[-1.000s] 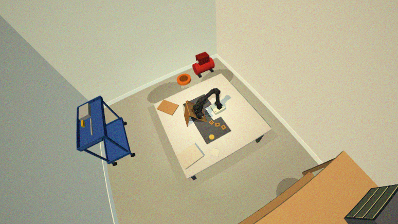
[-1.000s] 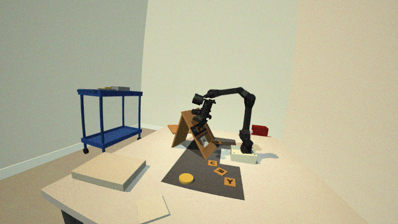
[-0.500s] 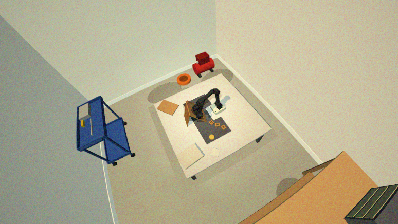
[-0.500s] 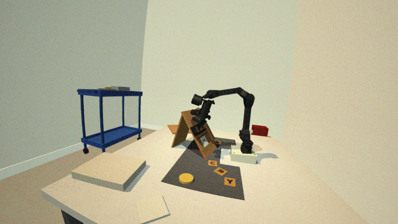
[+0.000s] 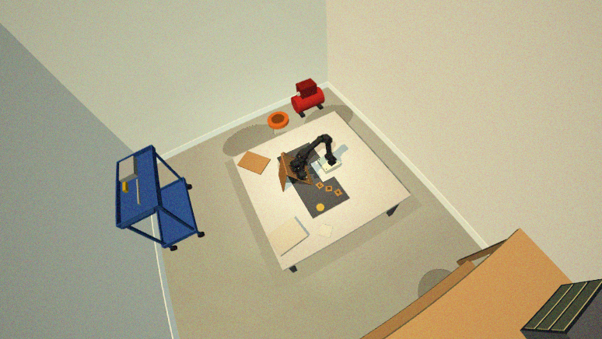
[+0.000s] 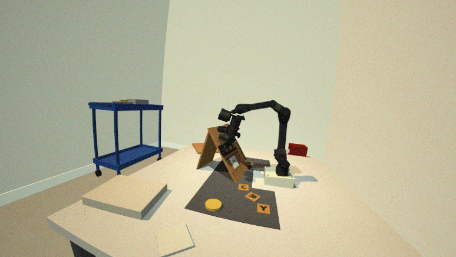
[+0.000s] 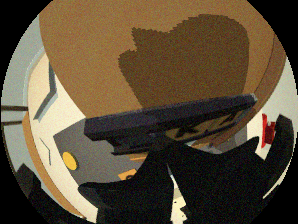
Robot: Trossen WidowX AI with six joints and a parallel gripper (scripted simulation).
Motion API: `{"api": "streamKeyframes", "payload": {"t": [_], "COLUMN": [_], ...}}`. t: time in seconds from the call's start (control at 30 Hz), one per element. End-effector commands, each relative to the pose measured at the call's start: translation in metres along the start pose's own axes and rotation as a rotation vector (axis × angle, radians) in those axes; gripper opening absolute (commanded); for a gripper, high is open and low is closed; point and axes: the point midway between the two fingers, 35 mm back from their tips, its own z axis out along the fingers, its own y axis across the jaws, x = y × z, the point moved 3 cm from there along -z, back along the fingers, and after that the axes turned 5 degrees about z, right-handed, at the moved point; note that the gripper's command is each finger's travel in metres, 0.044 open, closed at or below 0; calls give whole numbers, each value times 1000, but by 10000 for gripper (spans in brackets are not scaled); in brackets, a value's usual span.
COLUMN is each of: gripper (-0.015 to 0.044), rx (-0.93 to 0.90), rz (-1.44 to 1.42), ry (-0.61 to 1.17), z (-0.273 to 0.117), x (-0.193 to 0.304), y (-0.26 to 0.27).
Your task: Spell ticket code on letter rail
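The wooden board (image 5: 282, 172) (image 6: 205, 150) (image 7: 85, 60) stands tilted like a tent. Its dark rail (image 7: 165, 120) holds a K tile (image 7: 187, 131) and an A tile (image 7: 227, 121) toward the right in the wrist view. The ticket (image 6: 234, 161) sits below the rail; its print is unreadable. My gripper (image 6: 227, 141) (image 7: 160, 140) is shut and empty, its tips close to the rail. Tiles C (image 5: 320, 185) (image 6: 243, 187), R (image 5: 329, 188) (image 6: 252, 196) and Y (image 5: 337, 192) (image 6: 263, 208) lie on the mat. Another tile (image 6: 249, 163) lies behind the board's lower edge, its letter unclear.
A yellow disc (image 5: 320, 207) (image 6: 212, 204) (image 7: 69, 160) lies on the dark mat (image 5: 305, 200) (image 6: 207, 191). A thick beige slab (image 5: 288, 235) (image 6: 124, 194), a thin pale square (image 5: 325, 230) (image 6: 174, 239) and an orange-brown panel (image 5: 253, 162) lie on the counter.
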Motion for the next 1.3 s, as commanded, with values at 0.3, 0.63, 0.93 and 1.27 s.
{"api": "streamKeyframes", "payload": {"t": [0.3, 0.63, 0.93, 1.27], "gripper": [0, 0, 0, 0], "rx": [-2, -2, -2, -1], "rz": [-4, -4, -4, -4], "ry": [2, 2, 2, 2], "z": [5, 3, 3, 3], "x": [-4, -3, -3, -3], "y": [1, -3, -6, -9]}}
